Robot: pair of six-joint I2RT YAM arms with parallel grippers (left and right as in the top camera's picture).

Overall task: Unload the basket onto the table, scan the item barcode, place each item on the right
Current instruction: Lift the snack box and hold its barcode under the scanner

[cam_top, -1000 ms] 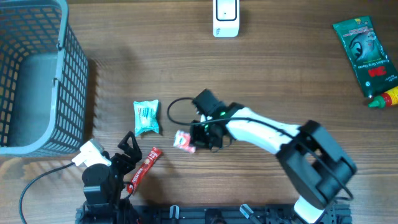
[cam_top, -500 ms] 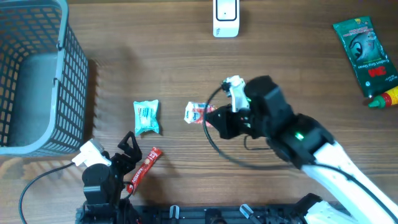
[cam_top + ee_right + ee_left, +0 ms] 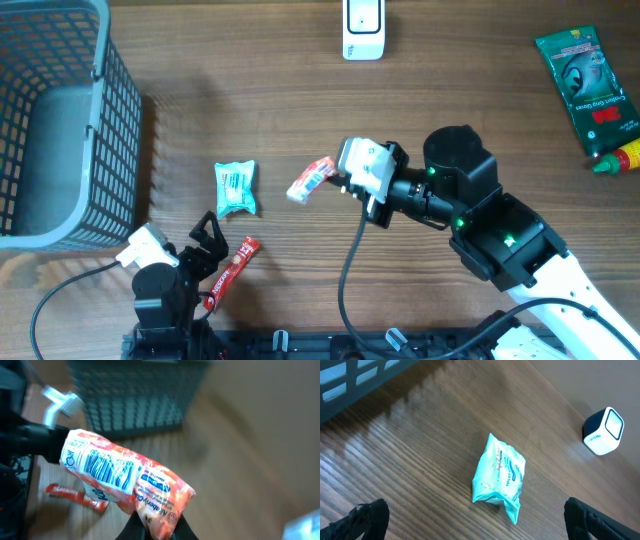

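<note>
Wooden surface [image 3: 450, 100], seen from above and from both wrists. A grey mesh basket [image 3: 60, 120] stands at the far left corner. The right arm [image 3: 500, 240] reaches in from the near right edge toward the middle. The left arm [image 3: 160, 295] sits low at the near left edge.

A green packet [image 3: 585, 85] lies flat at the far right, right beside a yellow-and-red bottle. A white barcode scanner [image 3: 362, 28] stands at the far edge, near the centre. A teal wipes packet [image 3: 236, 187] lies between the basket and the right arm.

The right gripper [image 3: 154, 527] has its jaws clamped narrow on one end of a red-orange snack packet [image 3: 311, 179], which is held off the surface just right of the teal packet. In the right wrist view its barcode [image 3: 107, 471] faces the camera.

The left gripper [image 3: 208, 240] has its jaws spread wide and holds nothing. A red stick sachet [image 3: 232, 270] lies just beside it.
</note>
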